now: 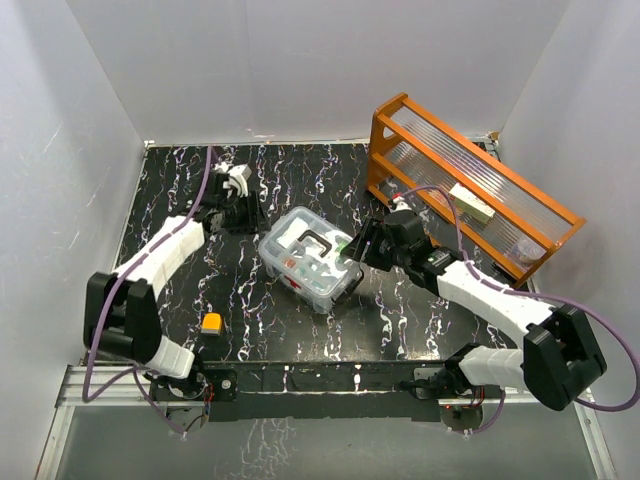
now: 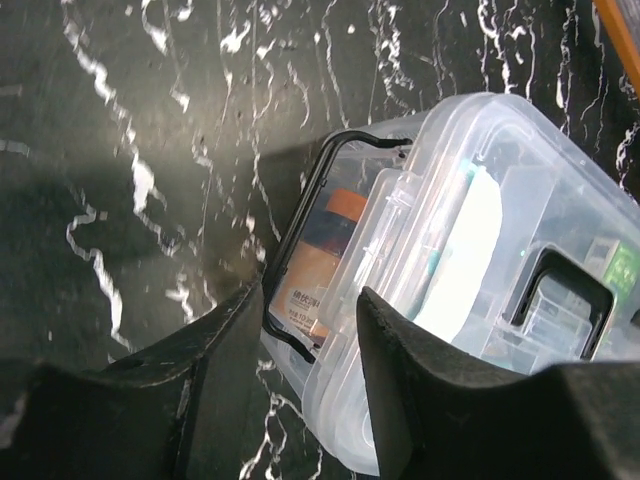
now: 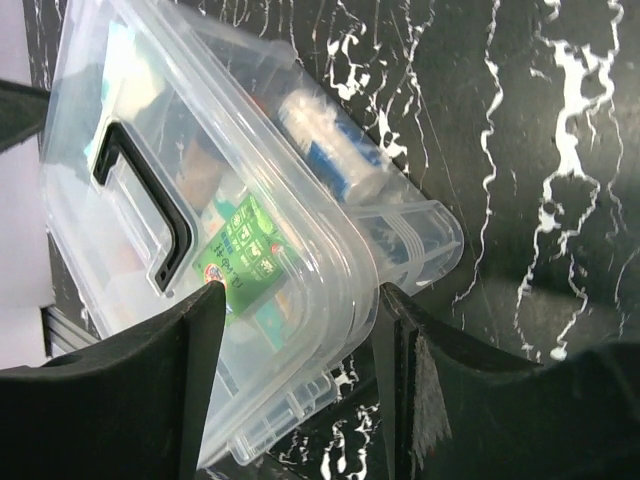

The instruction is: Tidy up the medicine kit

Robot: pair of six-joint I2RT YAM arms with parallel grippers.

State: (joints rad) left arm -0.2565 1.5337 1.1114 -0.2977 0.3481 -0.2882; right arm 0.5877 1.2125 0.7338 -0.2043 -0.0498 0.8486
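Note:
The medicine kit (image 1: pixel 310 258), a clear plastic box with its lid on and a black handle (image 1: pixel 318 240), lies at an angle on the black marbled table. My left gripper (image 1: pixel 250 215) is at the kit's back-left end. In the left wrist view this gripper (image 2: pixel 310 295) is open, its jaws either side of the end flap and black wire clip (image 2: pixel 300 250). My right gripper (image 1: pixel 360 245) is at the kit's right end. In the right wrist view it (image 3: pixel 300 290) is open around the lid's corner, one finger over the green label (image 3: pixel 240 255), the other below the side flap (image 3: pixel 425 240).
An orange wooden rack (image 1: pixel 470 185) with ribbed clear panels stands tilted at the back right and holds a pale small box (image 1: pixel 472 203). A small orange block (image 1: pixel 211 322) lies near the front left. White walls close in three sides.

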